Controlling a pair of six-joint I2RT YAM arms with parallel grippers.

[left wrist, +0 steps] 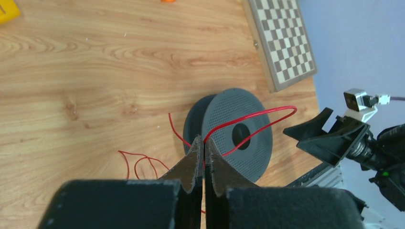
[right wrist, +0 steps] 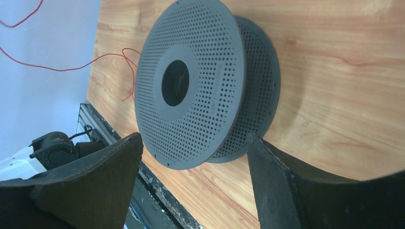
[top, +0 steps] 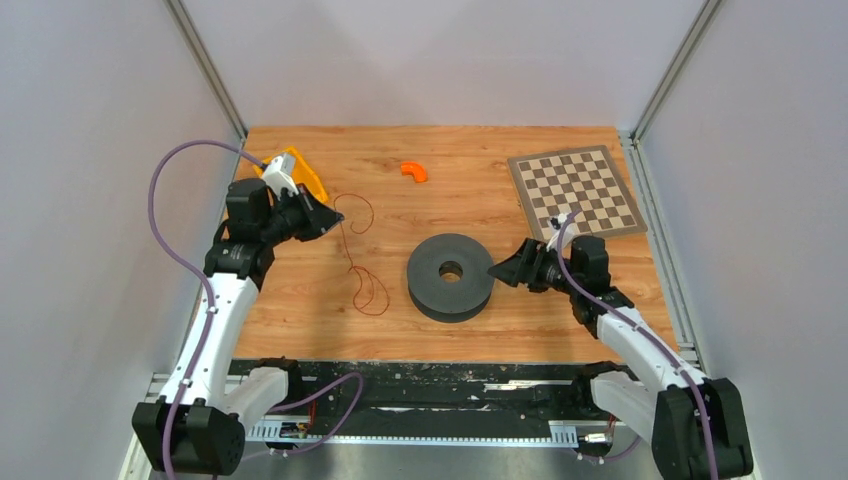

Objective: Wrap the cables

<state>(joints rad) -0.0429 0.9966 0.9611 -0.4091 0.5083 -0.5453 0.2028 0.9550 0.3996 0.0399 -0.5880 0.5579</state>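
The cable is a thin red wire [top: 368,290] lying in loose loops on the wooden table, left of a grey perforated spool [top: 450,277] that lies flat. My left gripper [top: 328,222] hovers at the wire's far end, shut on it. In the left wrist view the wire [left wrist: 260,116] arches out from the pinched fingertips [left wrist: 197,151] in front of the spool [left wrist: 248,143]. My right gripper [top: 500,270] stands open just right of the spool. In the right wrist view its fingers [right wrist: 119,162] stand wide apart on either side of the spool's rim [right wrist: 200,71], apart from it, with nothing between them.
A chessboard [top: 575,190] lies at the back right. A small orange piece [top: 414,171] sits at the back centre, and a yellow-orange object [top: 305,175] lies behind the left gripper. A metal rail [top: 430,378] runs along the table's near edge.
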